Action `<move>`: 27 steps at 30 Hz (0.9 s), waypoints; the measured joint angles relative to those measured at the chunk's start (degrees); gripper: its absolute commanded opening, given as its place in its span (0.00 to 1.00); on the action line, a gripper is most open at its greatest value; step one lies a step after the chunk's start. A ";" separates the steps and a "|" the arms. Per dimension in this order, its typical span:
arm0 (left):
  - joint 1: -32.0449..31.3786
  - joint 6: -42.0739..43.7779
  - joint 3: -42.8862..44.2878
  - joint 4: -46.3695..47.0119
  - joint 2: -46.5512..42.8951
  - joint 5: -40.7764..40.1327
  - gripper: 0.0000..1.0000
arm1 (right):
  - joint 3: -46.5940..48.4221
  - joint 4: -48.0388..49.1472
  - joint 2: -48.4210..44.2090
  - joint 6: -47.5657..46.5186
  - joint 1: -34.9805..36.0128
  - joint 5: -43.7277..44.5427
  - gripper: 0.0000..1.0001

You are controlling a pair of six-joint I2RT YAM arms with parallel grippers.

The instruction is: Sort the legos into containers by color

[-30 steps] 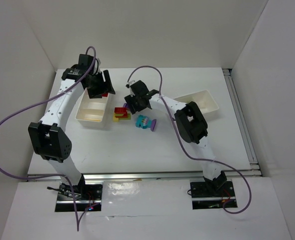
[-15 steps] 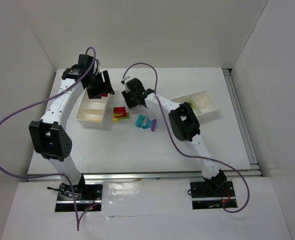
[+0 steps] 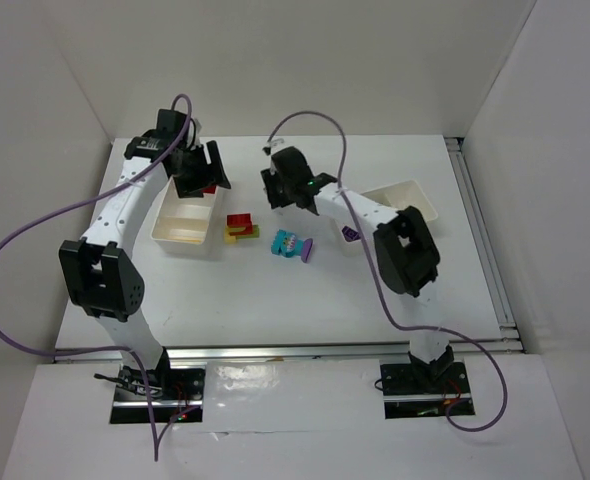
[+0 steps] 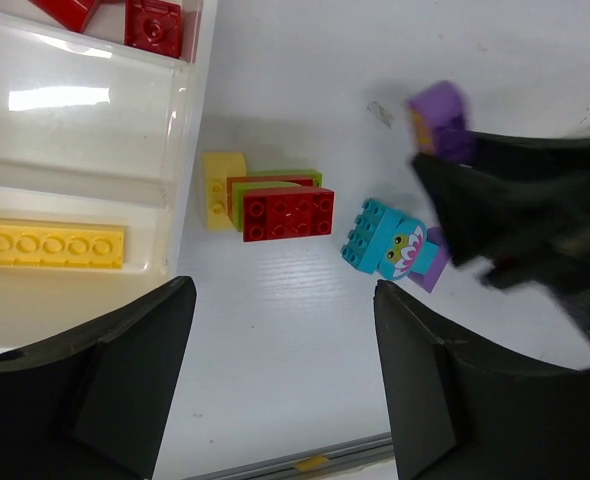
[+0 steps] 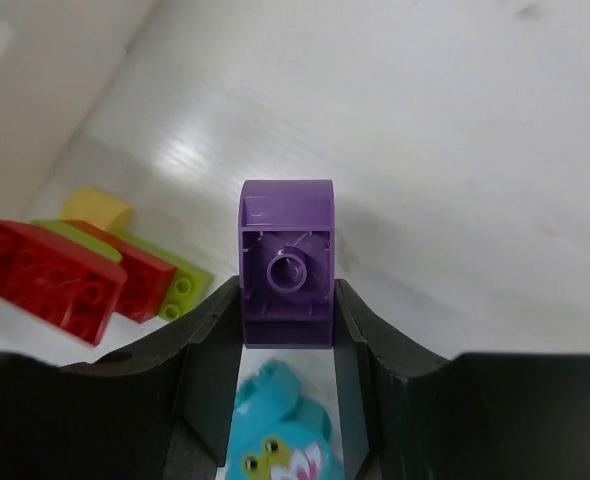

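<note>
My right gripper is shut on a purple arched brick and holds it above the table; it also shows in the left wrist view. In the top view the right gripper hangs just right of a pile of red, yellow and lime bricks. A cyan face brick lies on its side with a flat purple piece at one end. My left gripper is open and empty above the left tray, which holds red bricks and a long yellow brick.
The right tray sits at the right, partly under my right arm, with a purple brick at its near end. The enclosure walls stand close behind and beside the table. A metal rail runs along the front edge.
My right gripper has taken the purple brick from beside the pile and risen. The left arm has not moved.
</note>
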 measured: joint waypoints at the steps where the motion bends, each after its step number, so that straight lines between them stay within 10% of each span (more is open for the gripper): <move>1: -0.17 0.00 -0.11 0.31 0.00 0.04 0.83 | -1.20 -0.02 -3.04 0.52 -0.55 0.46 0.19; 10: -1.07 0.02 -1.20 0.74 0.00 1.38 0.83 | -21.42 2.38 -32.61 7.39 -8.59 8.90 0.19; 18: -2.45 0.17 -1.27 0.74 0.02 2.12 0.83 | -32.41 -1.62 -34.67 11.61 -11.98 10.80 0.22; 27: -2.64 0.20 -1.27 0.74 0.02 2.12 0.83 | -32.83 -2.05 -31.56 11.65 -12.00 11.39 0.65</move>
